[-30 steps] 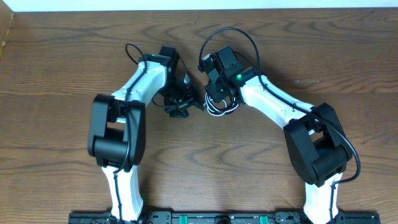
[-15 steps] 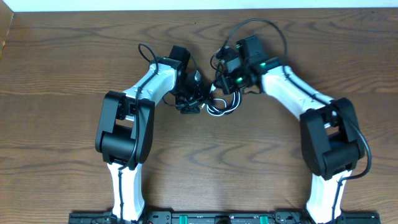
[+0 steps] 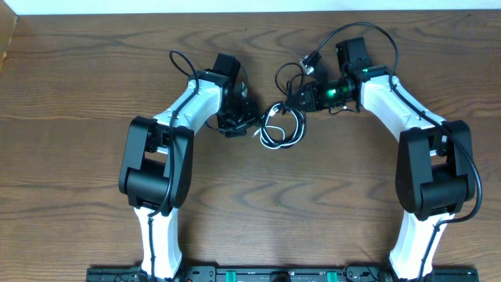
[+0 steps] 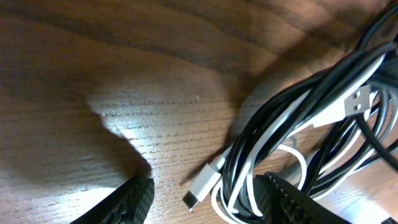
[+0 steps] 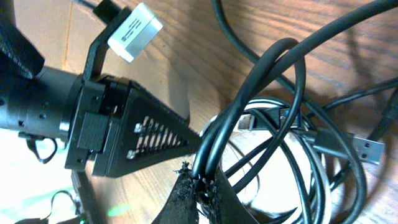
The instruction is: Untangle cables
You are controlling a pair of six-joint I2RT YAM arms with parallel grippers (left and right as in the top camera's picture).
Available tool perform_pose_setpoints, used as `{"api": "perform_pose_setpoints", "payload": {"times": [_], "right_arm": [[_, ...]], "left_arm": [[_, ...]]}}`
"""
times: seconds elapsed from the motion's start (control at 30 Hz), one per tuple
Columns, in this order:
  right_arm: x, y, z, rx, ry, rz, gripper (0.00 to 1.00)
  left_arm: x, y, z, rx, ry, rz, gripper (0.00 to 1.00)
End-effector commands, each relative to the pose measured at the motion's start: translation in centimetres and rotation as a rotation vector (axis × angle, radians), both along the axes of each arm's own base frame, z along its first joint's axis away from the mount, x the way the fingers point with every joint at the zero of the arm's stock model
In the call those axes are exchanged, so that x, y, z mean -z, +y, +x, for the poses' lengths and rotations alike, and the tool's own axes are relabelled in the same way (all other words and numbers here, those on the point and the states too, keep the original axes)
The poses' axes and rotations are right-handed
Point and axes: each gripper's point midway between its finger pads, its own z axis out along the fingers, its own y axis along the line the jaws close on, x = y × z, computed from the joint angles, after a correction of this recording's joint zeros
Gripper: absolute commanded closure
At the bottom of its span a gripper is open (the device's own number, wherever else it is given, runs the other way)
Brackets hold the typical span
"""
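A tangle of black and white cables lies on the wooden table between my two arms. My left gripper is open at the tangle's left edge. In the left wrist view its fingers straddle the white cable's plug and some black strands. My right gripper is shut on two black strands and holds them at the tangle's back edge, with its pinched fingertips low in the right wrist view. A black USB plug lies loose on the table.
The left gripper's black body fills the left of the right wrist view, close to the held strands. Thick arm wires loop above each wrist. The table's back edge meets a white wall.
My right arm has swung right and back with black strands in its grip, stretching them away from the tangle. My left gripper has shifted slightly right and stays at the tangle's left edge.
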Motion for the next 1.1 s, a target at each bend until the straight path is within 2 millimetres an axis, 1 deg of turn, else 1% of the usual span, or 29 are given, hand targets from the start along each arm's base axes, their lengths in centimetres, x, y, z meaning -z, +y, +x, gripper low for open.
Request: {"api": "perform_pose_setpoints", "payload": {"times": [0.0, 0.13, 0.27, 0.33, 0.4, 0.43, 0.53, 0.6, 0.67, 0.7, 0.73, 0.77, 0.8, 0.83, 0.93, 1.03, 1.07], "right_arm": [[-1.7, 0.3, -0.5, -0.033, -0.029, 0.047, 0.99], [-1.7, 0.4, -0.8, -0.039, -0.016, 0.056, 0.99], [-3.4, 0.9, -1.3, -0.071, 0.001, 0.165, 0.99], [-3.6, 0.4, -0.9, -0.044, 0.023, 0.177, 0.99], [-3.4, -0.4, -0.5, -0.022, 0.026, 0.170, 0.99], [-3.4, -0.7, -0.4, -0.013, 0.031, 0.169, 0.99], [-3.1, -1.3, -0.1, 0.007, 0.030, 0.153, 0.99], [-2.0, -2.0, 0.4, 0.050, 0.033, 0.080, 0.99], [-1.0, -2.6, 0.7, 0.089, 0.050, 0.016, 0.99], [-0.8, -2.6, 0.7, 0.095, 0.054, 0.002, 0.99], [-0.8, -2.4, 0.6, 0.090, 0.054, 0.000, 0.99], [-0.8, -2.2, 0.5, 0.087, 0.053, 0.001, 0.98], [-0.8, -2.2, 0.5, 0.085, 0.052, 0.001, 0.97], [-0.8, -1.9, 0.4, 0.079, 0.053, 0.000, 0.96], [-0.7, -1.4, 0.0, 0.066, 0.058, -0.001, 0.90], [-0.7, -0.8, -0.3, 0.052, 0.060, -0.002, 0.89], [-0.7, -0.5, -0.5, 0.045, 0.058, -0.002, 0.84]], "left_arm": [[3.1, 2.0, -0.8, -0.018, 0.029, 0.114, 0.39], [3.9, 2.2, -1.2, -0.017, 0.033, 0.115, 0.39], [4.1, 2.2, -1.4, -0.018, 0.034, 0.115, 0.39], [4.1, 2.2, -1.4, -0.017, 0.035, 0.111, 0.39], [3.8, 1.6, -1.7, -0.012, 0.048, 0.076, 0.39], [3.5, 1.4, -1.7, 0.000, 0.047, 0.055, 0.39], [2.2, 2.0, -1.9, -0.014, 0.065, 0.048, 0.38], [0.8, 2.5, -2.0, -0.016, 0.066, 0.041, 0.38], [-0.7, 2.6, -2.1, 0.034, 0.023, 0.033, 0.38], [-1.3, 2.6, -2.1, 0.059, 0.003, 0.030, 0.37], [-1.8, 2.6, -2.2, 0.080, -0.011, 0.028, 0.34], [-2.1, 2.5, -2.4, 0.091, -0.013, 0.028, 0.34], [-2.2, 2.5, -2.7, 0.093, -0.002, 0.031, 0.34], [-1.9, 2.4, -3.2, 0.100, 0.013, 0.036, 0.34], [-0.9, 1.9, -3.8, 0.117, 0.024, 0.041, 0.34], [0.1, 0.9, -4.0, 0.144, 0.020, 0.040, 0.34], [0.8, 0.1, -4.2, 0.163, 0.019, 0.041, 0.34]]}}
